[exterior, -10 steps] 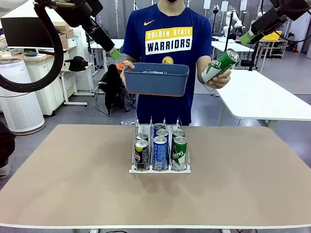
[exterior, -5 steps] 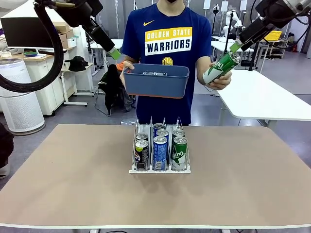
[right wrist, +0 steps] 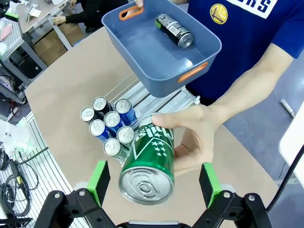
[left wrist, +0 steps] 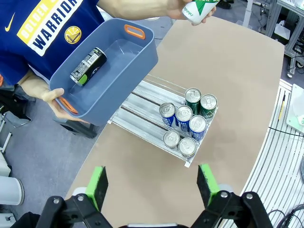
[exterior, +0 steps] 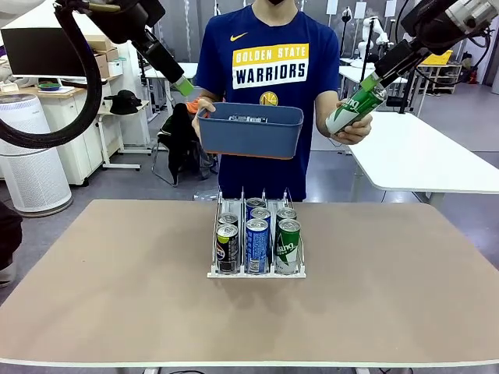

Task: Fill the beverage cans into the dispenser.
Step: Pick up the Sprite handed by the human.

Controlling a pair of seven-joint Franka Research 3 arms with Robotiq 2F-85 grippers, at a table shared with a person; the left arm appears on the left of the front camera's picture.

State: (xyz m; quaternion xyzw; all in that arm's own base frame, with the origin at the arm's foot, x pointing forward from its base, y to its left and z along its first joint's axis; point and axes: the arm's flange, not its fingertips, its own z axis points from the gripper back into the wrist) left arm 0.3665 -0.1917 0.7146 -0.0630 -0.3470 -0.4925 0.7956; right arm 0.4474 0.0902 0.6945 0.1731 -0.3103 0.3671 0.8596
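My right gripper (right wrist: pixel 154 184) hangs with jaws wide at the silver top of the green can (right wrist: pixel 149 159), which the person's hand (right wrist: pixel 194 140) holds tilted up toward it, high beyond the dispenser (left wrist: pixel 137 104), ready for me to take.

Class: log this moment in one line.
right pincer: open, flanking handheld green can; left pincer: open; dispenser: seven cans; bin: one black can

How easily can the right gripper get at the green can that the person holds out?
Likely yes. The right gripper is open, and the green can points its top toward the gap, with nothing in between. The person's hand wraps the far part, leaving the near end free.
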